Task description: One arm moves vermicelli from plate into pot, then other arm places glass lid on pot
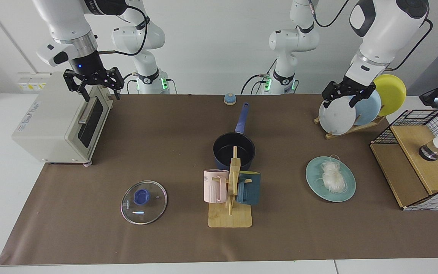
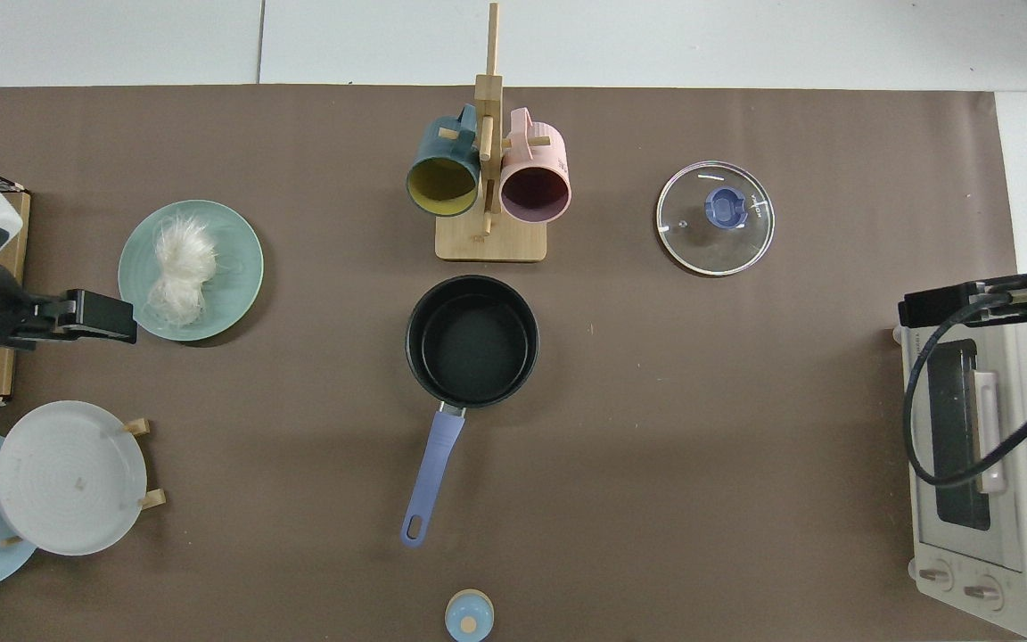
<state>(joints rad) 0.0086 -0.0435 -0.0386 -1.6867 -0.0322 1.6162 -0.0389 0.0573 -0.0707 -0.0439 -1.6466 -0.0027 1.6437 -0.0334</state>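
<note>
Right gripper [image 1: 92, 84]: we see it raised above the toaster oven [image 1: 61, 120] at the table's edge, fingers spread wide and holding nothing; this arm waits.
Glass lid [image 1: 143, 202]: it lies flat on the brown mat [image 1: 89, 228], knob up, near the front edge and well apart from the pot.
Mug stand [image 1: 231, 198]: a pink mug [image 1: 215, 185] and a dark teal mug [image 1: 249, 188] hang from it, between the pot and the front edge, mid-table.
Pot [image 1: 234, 151]: it sits at the middle of the table, black inside bare, its long handle pointing toward the robots' side.
Plate [image 1: 330, 179]: it rests on the mat toward the left arm's end of the table, with the vermicelli [image 1: 333, 176] heaped on it, untouched.
Left gripper [image 1: 349, 95]: we find it held high in front of the plate rack [image 1: 350, 125], fingers open and empty; in the top view it hangs just beside the plate's rim.
Step in hand: we judge the first step not begun, the noodles being all on the plate.
Next move: we think the left gripper must drop over the heap, close on the loose strands, and carry them across to the pot without trailing any.
</note>
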